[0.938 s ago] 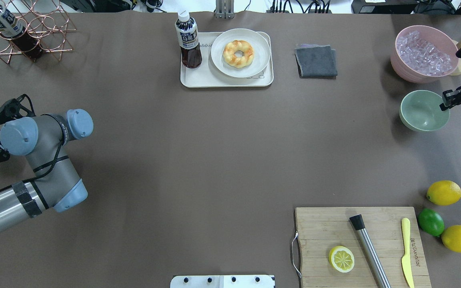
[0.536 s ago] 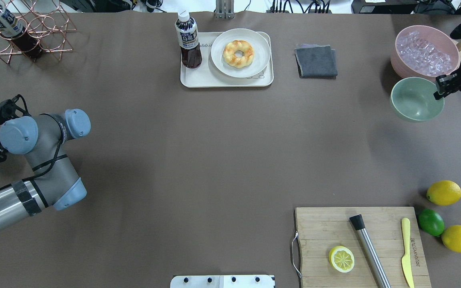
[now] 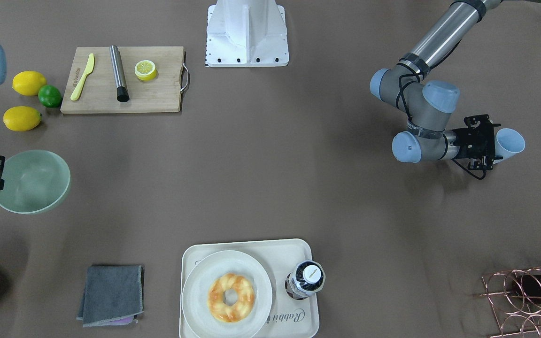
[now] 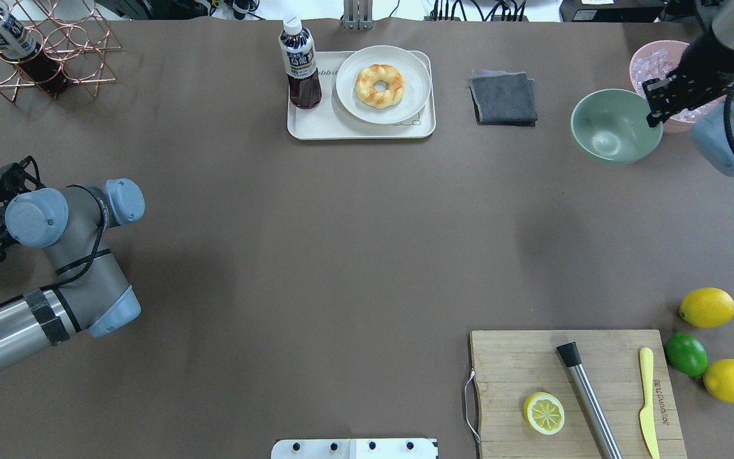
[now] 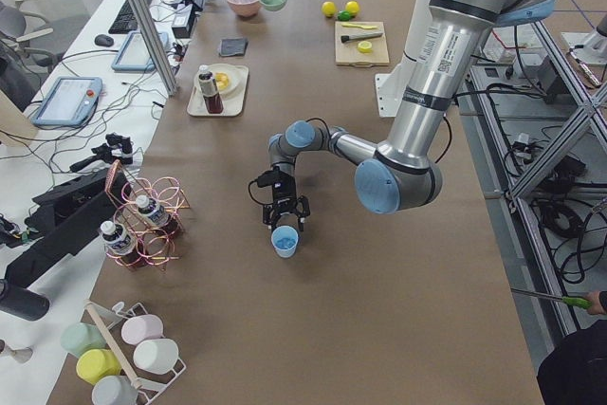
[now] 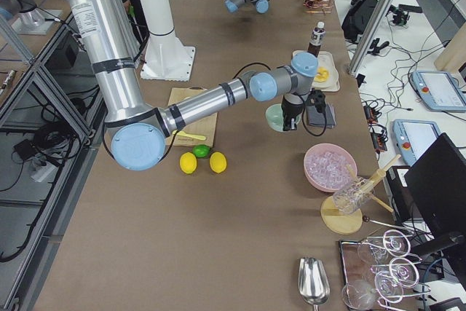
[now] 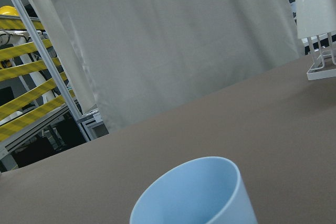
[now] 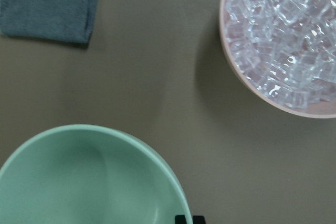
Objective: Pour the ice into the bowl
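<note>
My right gripper (image 4: pixel 652 109) is shut on the rim of the pale mint-green bowl (image 4: pixel 612 127) and holds it in the air, left of the dusty-pink tub (image 4: pixel 638 60). The bowl looks empty in the right wrist view (image 8: pixel 79 182). The ice (image 8: pixel 283 35) fills the pink tub. My left gripper (image 3: pixel 490 146) is shut on a light blue cup (image 3: pixel 510 144), held tilted low over the table at the robot's left. The left wrist view shows only the cup's rim (image 7: pixel 194 192); what it holds is hidden.
A grey cloth (image 4: pixel 504 95) lies just left of the bowl. A tray (image 4: pixel 341 131) carries a doughnut plate and a bottle. A cutting board (image 4: pixel 520 363) holds a lemon slice, a metal rod and a knife, with lemons (image 4: pixel 706 306) beside it. A copper rack (image 4: pixel 55 38) stands far left.
My right gripper has carried the bowl up and away from the robot, to the left of the pink tub. The left arm has barely shifted.
</note>
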Controlling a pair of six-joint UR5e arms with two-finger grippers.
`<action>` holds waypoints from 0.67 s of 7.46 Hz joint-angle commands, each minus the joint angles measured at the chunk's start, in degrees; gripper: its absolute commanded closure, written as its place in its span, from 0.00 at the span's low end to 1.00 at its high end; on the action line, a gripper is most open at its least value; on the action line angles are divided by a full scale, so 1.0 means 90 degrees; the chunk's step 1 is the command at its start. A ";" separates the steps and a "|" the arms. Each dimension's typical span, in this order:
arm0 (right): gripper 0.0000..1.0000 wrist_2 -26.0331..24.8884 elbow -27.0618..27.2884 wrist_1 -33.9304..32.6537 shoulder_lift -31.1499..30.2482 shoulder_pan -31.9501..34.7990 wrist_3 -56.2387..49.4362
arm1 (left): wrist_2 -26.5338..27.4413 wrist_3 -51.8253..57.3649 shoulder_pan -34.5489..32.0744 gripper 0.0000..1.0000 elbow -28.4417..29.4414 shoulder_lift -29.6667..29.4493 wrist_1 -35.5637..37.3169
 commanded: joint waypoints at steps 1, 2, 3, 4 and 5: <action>1.00 -0.0466 -0.0007 -0.1062 0.1350 -0.0731 0.1033 | 0.0009 -0.0049 0.0024 0.06 0.0140 -0.0057 -0.0019; 1.00 -0.0710 -0.0017 -0.1200 0.1713 -0.1063 0.1464 | 0.0019 -0.0272 0.0004 0.06 0.0102 -0.0106 -0.0077; 1.00 -0.1022 -0.0056 -0.1231 0.1997 -0.1443 0.1932 | 0.0029 -0.0487 -0.0015 0.06 0.0111 -0.0126 -0.0416; 1.00 -0.1344 -0.0095 -0.1231 0.2261 -0.1892 0.2507 | 0.0155 -0.0779 -0.0074 0.06 0.0111 -0.0136 -0.0661; 1.00 -0.1599 -0.0434 -0.1221 0.2708 -0.2245 0.2948 | 0.0156 -0.0898 -0.0084 0.06 0.0111 -0.0136 -0.0683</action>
